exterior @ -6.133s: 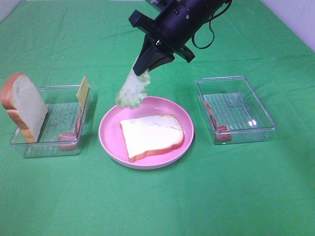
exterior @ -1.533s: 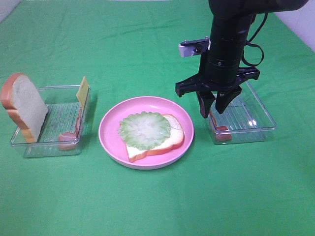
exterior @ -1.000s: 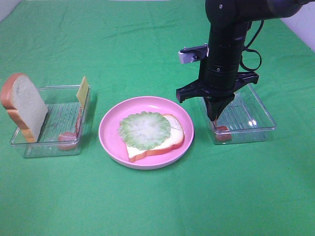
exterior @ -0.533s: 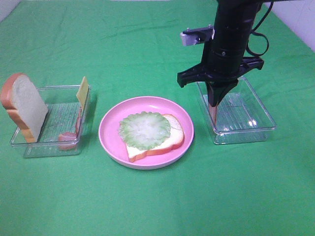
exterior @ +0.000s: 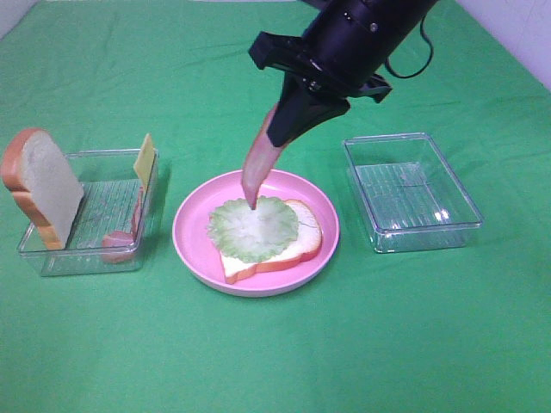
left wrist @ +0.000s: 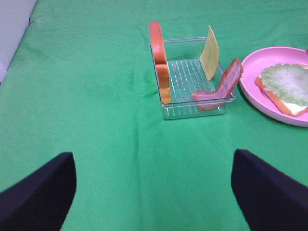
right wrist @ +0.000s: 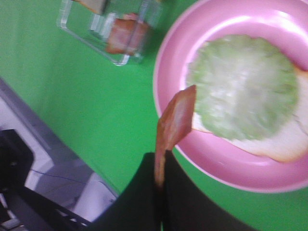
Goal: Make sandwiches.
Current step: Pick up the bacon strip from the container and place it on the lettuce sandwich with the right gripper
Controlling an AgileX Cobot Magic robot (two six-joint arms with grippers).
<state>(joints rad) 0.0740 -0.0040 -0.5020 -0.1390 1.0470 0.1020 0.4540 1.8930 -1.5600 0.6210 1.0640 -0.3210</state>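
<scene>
Black right gripper (exterior: 277, 131) (right wrist: 160, 169), jaws closed tight on the upper end of a pink-red meat strip (exterior: 256, 163) (right wrist: 174, 122). The strip hangs down from it at a slant. Its free end is over the near edge of the lettuce leaf (exterior: 252, 228) (right wrist: 243, 86); cannot tell if it touches.

Directly below the gripper: the lettuce leaf lies flat on a bread slice (exterior: 308, 228) (right wrist: 284, 139), white with an orange-brown crust, and both sit inside the round pink plate (exterior: 194, 228) (right wrist: 216, 19).

Out to the gripper's right side: clear plastic tray (exterior: 422, 237), apart from the plate.

Out to its left side, past the plate: a second clear tray (exterior: 103, 202) (left wrist: 185, 91). In it, the end nearest the gripper holds a yellow cheese square (exterior: 145, 159) (left wrist: 210, 45) standing on edge and a second meat strip (exterior: 116, 243) (left wrist: 219, 86) leaning on the tray wall. An upright bread slice (exterior: 43, 185) (left wrist: 159, 53) stands at the far end.

Everything rests on the green cloth (exterior: 258, 361) over the bench.

Left gripper (left wrist: 153, 163): jaws spread wide, nothing between them, above bare cloth, well apart from the second tray.
</scene>
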